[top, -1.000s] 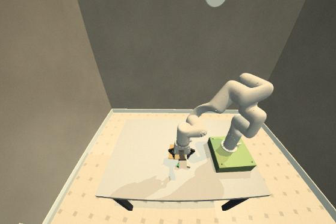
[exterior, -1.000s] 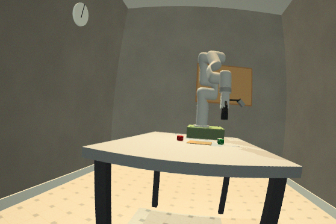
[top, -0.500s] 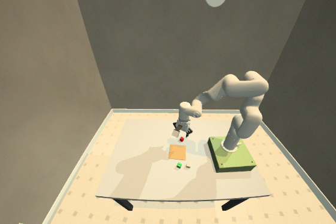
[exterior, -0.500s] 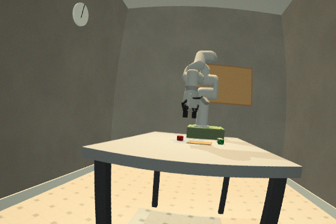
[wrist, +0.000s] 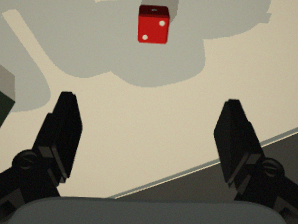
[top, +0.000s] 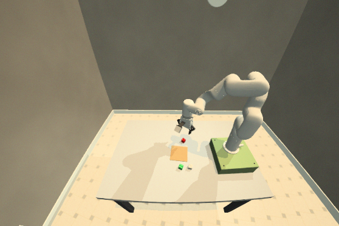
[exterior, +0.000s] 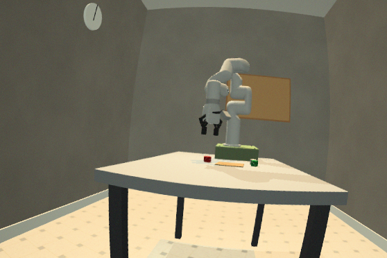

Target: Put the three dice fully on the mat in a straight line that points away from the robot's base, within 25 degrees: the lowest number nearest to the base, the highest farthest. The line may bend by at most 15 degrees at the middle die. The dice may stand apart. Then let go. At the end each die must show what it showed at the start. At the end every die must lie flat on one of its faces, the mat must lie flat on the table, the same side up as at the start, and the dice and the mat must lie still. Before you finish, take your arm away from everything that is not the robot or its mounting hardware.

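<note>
The only readable marks are pips on the red die (wrist: 153, 24), which lies near the far edge of the table (top: 135, 182): in the wrist view, two white pips show on its top face. Its top face can be read. The green die (top: 180, 166) and white die (top: 189, 166) are too small to read.

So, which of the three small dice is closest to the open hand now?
The small red die. It lies on the table just beyond the orange square mat, below the open hand; the green die and white die lie past the mat's opposite edge.
</note>
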